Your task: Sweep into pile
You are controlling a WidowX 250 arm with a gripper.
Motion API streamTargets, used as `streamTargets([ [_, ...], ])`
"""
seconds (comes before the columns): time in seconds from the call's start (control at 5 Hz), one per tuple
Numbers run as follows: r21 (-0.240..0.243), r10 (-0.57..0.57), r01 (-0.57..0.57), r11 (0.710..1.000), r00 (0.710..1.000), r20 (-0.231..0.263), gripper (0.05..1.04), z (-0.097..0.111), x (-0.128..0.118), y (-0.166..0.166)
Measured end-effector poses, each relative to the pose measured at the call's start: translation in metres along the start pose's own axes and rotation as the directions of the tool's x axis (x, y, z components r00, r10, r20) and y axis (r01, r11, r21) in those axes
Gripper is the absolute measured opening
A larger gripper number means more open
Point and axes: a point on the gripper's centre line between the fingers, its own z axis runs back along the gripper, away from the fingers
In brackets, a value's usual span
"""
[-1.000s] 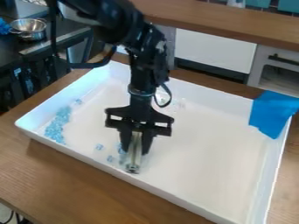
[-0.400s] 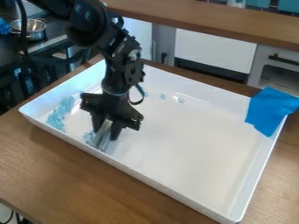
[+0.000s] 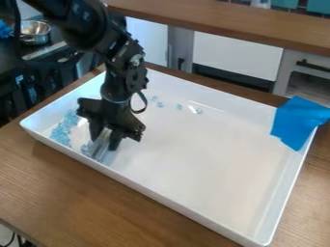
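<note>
The gripper (image 3: pixel 103 140) is low over the left part of the white tray (image 3: pixel 213 202), shut on a flat, clear-greyish sweeping tool (image 3: pixel 101 146) whose lower edge is at the tray floor. Pale blue pieces (image 3: pixel 63 129) lie in a pile along the tray's left side. More blue pieces (image 3: pixel 86 147) lie right against the tool's left side, close to the pile. Several loose pieces (image 3: pixel 179 106) are scattered near the tray's back wall, right of the arm.
Blue cloth or tape (image 3: pixel 297 121) hangs over the tray's right back corner. The tray's raised walls surround the work area on a wooden table (image 3: pixel 97 202). A metal bowl (image 3: pixel 34 33) stands on a dark surface at the upper left.
The gripper has moved left with the tool, and the blue pieces beside it have shifted left toward the pile. The tray has shifted slightly. Loose pieces at the back have come into view.
</note>
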Motion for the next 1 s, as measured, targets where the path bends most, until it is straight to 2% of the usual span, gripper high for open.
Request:
streamTargets([
  [0.2,0.043,0.004,-0.004,0.999,1.000,0.000,0.383,-0.001,0.007,0.006],
  [0.4,0.060,0.014,-0.013,0.998,1.000,-0.011,0.383,-0.002,0.009,0.018],
  [0.8,0.127,-0.005,0.009,0.992,0.999,-0.033,0.383,-0.005,0.017,0.047],
  [1.0,0.113,-0.023,0.027,0.993,0.999,-0.036,0.383,-0.006,0.017,0.047],
])
